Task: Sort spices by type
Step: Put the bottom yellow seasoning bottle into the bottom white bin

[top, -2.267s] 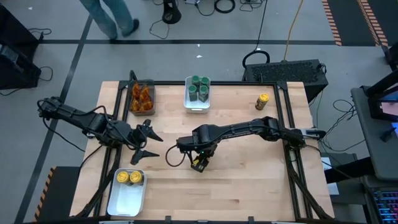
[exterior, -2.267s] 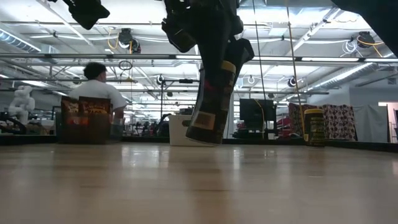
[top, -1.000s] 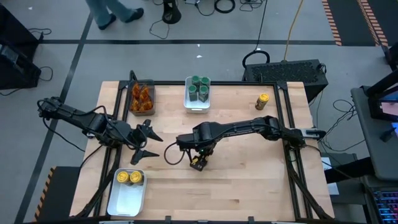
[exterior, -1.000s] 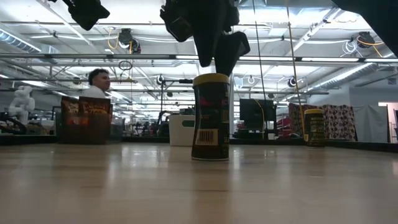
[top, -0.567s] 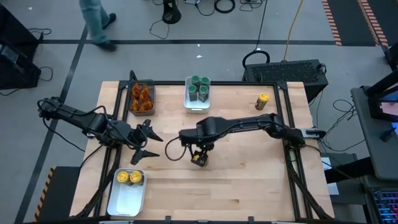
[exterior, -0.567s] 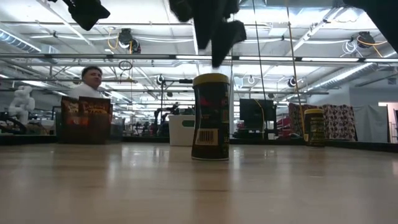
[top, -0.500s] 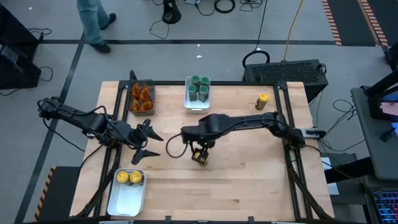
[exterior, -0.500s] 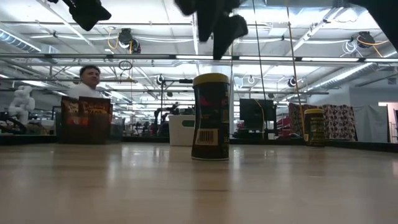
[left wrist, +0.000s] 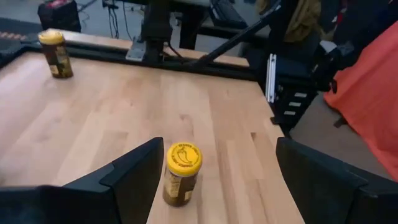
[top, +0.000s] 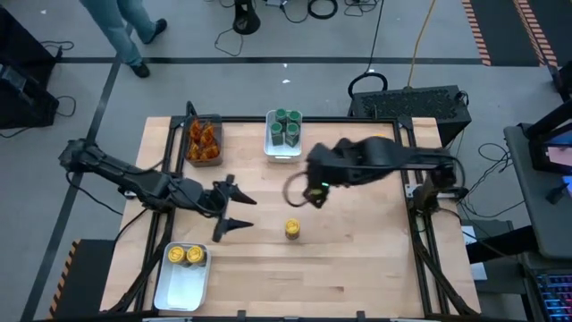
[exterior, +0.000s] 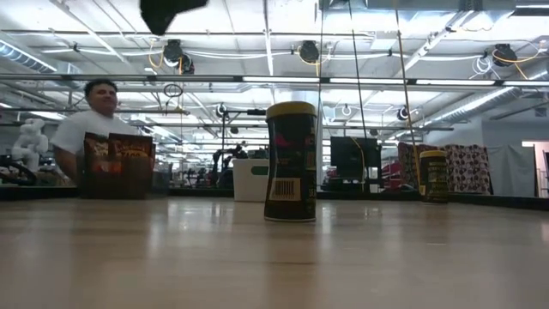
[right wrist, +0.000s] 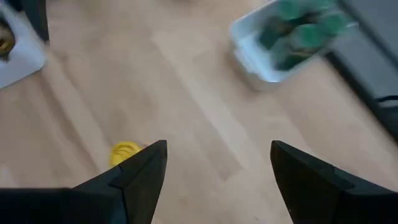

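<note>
Wooden table [top: 357, 268], workshop behind. A yellow-lidded jar [top: 292, 230] is stood upright mid-table, touched by nothing. Left gripper [top: 234, 210], fingers apart, is aimed at it and nearer; the jar lies just ahead, toward the right arm's side. Right gripper [top: 308, 195], also spread and empty, is raised above. White tray [top: 183, 284] sits behind left gripper.

Supporting everything: a light wooden table [top: 357, 268] with a black metal frame along its edges. Standing upright near its middle, alone on bare wood: a small dark jar with a yellow lid [top: 292, 230]. Sitting along the far edge: a dark clear-sided bin [top: 203, 141] holding orange-brown pieces, and beside it a white rectangular tray [top: 283, 134] holding green-lidded jars. Resting at the near left corner: a second white tray [top: 181, 279] carrying two yellow-lidded jars.
</note>
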